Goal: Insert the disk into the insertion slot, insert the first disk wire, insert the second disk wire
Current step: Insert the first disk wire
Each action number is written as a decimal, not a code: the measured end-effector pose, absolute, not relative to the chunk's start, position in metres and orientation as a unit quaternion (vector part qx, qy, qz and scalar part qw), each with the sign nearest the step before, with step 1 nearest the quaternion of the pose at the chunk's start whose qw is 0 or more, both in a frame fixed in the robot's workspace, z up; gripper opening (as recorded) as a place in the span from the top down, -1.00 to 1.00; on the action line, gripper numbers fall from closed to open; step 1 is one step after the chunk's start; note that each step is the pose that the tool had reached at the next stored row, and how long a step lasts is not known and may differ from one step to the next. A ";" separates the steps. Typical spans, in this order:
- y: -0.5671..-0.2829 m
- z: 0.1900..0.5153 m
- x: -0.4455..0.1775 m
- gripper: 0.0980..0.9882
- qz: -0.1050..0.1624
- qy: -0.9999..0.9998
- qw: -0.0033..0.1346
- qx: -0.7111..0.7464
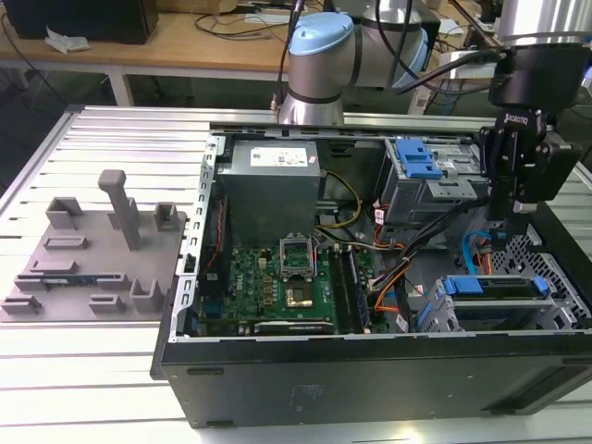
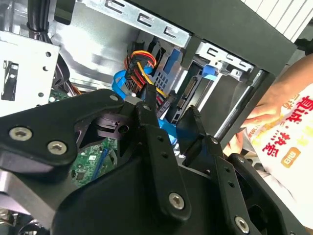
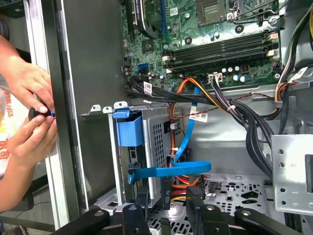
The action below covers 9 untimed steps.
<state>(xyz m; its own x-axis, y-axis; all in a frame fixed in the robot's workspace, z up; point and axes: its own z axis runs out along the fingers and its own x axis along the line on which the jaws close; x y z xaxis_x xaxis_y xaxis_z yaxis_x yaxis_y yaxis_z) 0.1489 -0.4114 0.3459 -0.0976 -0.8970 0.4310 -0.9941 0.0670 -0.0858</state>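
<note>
You have the disk (image 3: pixel 129 131) already seated in the grey slot (image 3: pixel 159 139), while the fingers (image 3: pixel 194 198) hang spread either side of the red-orange wire (image 3: pixel 180 182), close by the looping blue cable (image 3: pixel 171 171), and whether either plug is home cannot be told.

The disk (image 1: pixel 499 289) sits in the insertion slot (image 1: pixel 433 313), at the exterior view's right of the motherboard (image 1: pixel 277 287), inside the case (image 1: pixel 370 379) on the worktop (image 1: pixel 92 388).
</note>
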 end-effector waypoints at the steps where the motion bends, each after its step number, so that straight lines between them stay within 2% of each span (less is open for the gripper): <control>1: -0.411 0.346 0.149 0.22 0.183 -0.718 0.134 0.658; 9: -0.411 0.344 0.149 0.22 0.186 -0.722 0.138 0.652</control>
